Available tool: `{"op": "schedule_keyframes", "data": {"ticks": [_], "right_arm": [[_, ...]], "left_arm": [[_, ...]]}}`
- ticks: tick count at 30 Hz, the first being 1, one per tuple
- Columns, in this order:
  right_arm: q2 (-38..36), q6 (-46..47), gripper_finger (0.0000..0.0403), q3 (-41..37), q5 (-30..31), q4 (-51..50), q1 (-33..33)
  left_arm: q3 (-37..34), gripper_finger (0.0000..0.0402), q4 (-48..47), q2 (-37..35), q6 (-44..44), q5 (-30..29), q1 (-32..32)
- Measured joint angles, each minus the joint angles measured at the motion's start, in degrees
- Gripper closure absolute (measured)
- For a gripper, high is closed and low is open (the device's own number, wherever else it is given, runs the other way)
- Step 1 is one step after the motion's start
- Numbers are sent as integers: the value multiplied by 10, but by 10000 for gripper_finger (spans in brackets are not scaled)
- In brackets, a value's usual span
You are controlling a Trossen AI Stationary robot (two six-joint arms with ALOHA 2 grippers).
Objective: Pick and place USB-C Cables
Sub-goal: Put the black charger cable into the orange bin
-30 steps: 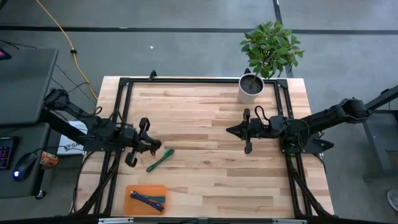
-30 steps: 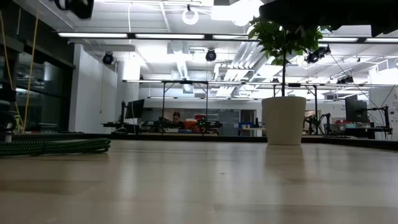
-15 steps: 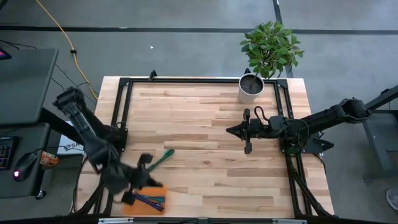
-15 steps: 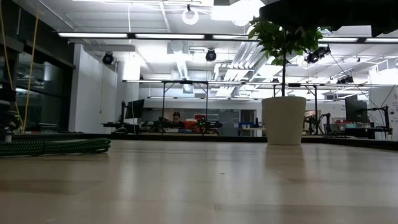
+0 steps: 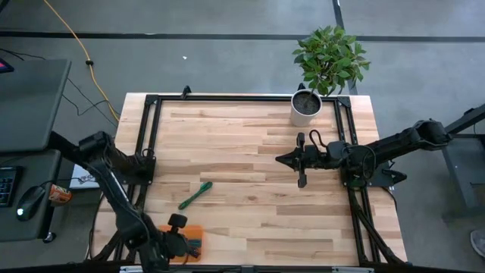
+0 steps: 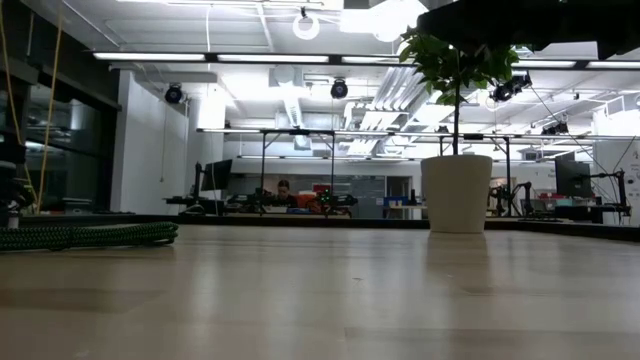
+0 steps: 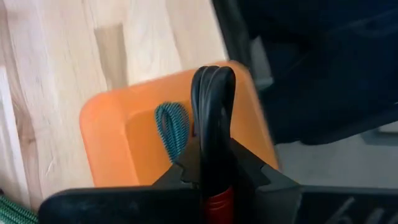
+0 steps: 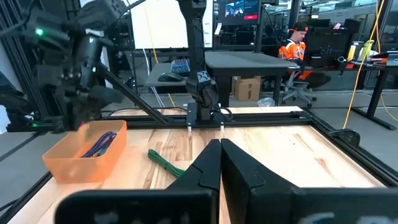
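Observation:
My left gripper (image 5: pixel 179 240) hangs over the orange tray (image 5: pixel 194 230) at the table's near left corner, shut on the red-and-black cable (image 7: pixel 213 93). In the tray lie the teal cable (image 7: pixel 173 127) and the purple-blue cable (image 8: pixel 103 142). The green cable (image 5: pixel 195 195) lies flat on the wood beyond the tray and stretches along the left of the low view (image 6: pixel 90 235). My right gripper (image 5: pixel 282 159) waits shut above the table's right half, touching nothing. My left gripper (image 7: pixel 214 152) pinches the red-and-black cable between its two fingers, which point down at the tray. The bundle runs along the fingers. Its black looped end (image 7: pixel 213 84) sticks out past the fingertips, and a red stretch (image 7: pixel 217 202) sits farther back. It is lifted clear above the tray (image 7: pixel 106 137).
A potted plant in a white pot (image 5: pixel 306 107) stands at the far right of the table. A black frame (image 5: pixel 148 136) runs along the table's edges. Bare wood lies between the two arms. People sit at desks in the room behind (image 8: pixel 297 46).
My left gripper has swung from beside the green cable at the table's left toward the near edge and now hangs over the orange tray. The green cable has stayed where it was.

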Motion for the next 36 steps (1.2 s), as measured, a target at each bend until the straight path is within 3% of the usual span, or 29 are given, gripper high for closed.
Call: {"op": "schedule_keyframes", "data": {"ticks": [14,23,36], "right_arm": [[0,0,403,0,0,-2,0],[0,0,403,0,9,-3,0],[0,0,403,0,9,-4,0]], "left_arm": [[0,383,-23,118,-1,13,5],[1,379,-24,134,5,34,8],[0,308,-27,133,0,55,17]]}}
